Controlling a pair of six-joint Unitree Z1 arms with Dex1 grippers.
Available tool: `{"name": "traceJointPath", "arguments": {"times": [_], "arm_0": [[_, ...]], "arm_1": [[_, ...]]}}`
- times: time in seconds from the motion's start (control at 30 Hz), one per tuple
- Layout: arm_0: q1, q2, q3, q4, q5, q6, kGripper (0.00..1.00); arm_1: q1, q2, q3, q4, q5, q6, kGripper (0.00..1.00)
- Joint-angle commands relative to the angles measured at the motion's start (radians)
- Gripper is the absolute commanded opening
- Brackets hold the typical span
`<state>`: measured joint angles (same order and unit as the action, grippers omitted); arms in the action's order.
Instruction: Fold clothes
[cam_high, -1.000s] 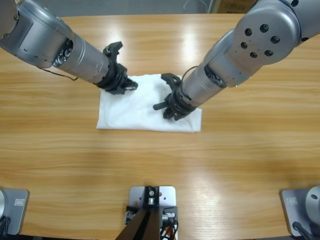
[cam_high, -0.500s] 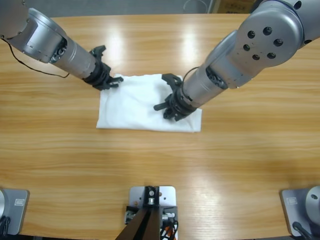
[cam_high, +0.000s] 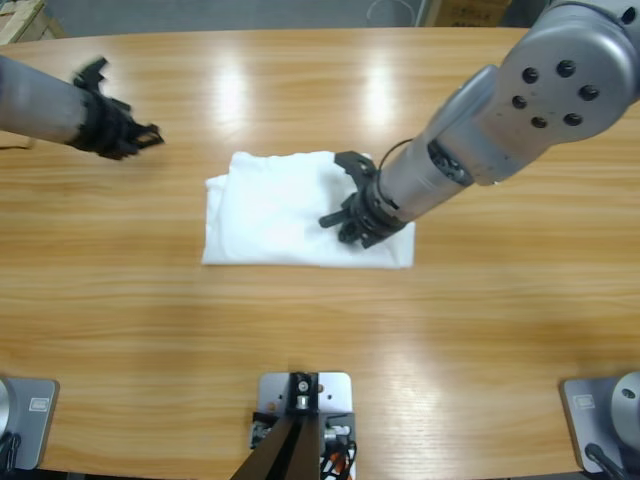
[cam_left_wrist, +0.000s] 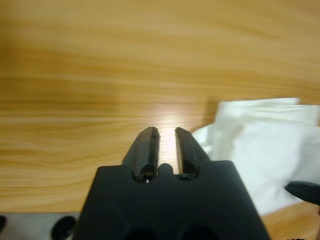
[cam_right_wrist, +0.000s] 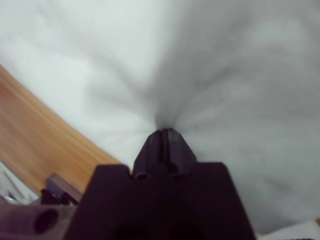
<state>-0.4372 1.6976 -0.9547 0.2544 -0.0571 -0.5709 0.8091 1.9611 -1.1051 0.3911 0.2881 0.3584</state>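
- The white T-shirt (cam_high: 290, 208) lies folded into a rough rectangle on the wooden worktop (cam_high: 320, 330), about midway between its left and right ends and somewhat nearer the far edge than the near one.
- The cloth's far left corner is bunched and rounded; its near edge runs straight, parallel to the worktop's near edge.
- The right gripper (cam_high: 352, 210) sits on the right part of the T-shirt, its arm coming in from the far right corner of the worktop.
- In the right wrist view the right gripper's fingers (cam_right_wrist: 172, 142) are pressed together with the white fabric puckered into creases right at their tips, so they are clamped on the T-shirt.
- The left gripper (cam_high: 125, 135) is over bare wood near the far left corner of the worktop, well apart from the T-shirt.
- In the left wrist view its fingers (cam_left_wrist: 149, 147) stand a narrow gap apart with nothing between them; the T-shirt shows off to one side.
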Motion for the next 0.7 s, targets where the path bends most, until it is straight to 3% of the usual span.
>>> {"name": "traceJointPath", "arguments": {"times": [0.03, 0.23, 0.43, 0.53, 0.7], "arm_0": [[-0.126, -0.161, 0.035, -0.008, -0.052, 0.114, 0.996], [-0.303, -0.123, -0.017, 0.029, -0.153, 0.285, 0.996], [-0.355, -0.02, -0.223, 0.306, -0.042, 0.097, 0.996], [-0.411, 0.101, -0.403, 0.459, -0.007, -0.034, 0.996], [-0.494, 0.391, -0.879, 0.766, -0.007, -0.238, 0.996]], "arm_1": [[0.066, -0.219, -0.113, 0.31, -0.176, 0.027, 1.0], [0.114, -0.446, -0.157, 0.49, -0.227, 0.124, 1.0], [0.115, -0.61, -0.001, 0.558, -0.26, 0.213, 1.0], [0.115, -0.664, 0.041, 0.582, -0.257, 0.249, 1.0], [0.115, -0.729, 0.099, 0.609, -0.253, 0.278, 1.0]]}}
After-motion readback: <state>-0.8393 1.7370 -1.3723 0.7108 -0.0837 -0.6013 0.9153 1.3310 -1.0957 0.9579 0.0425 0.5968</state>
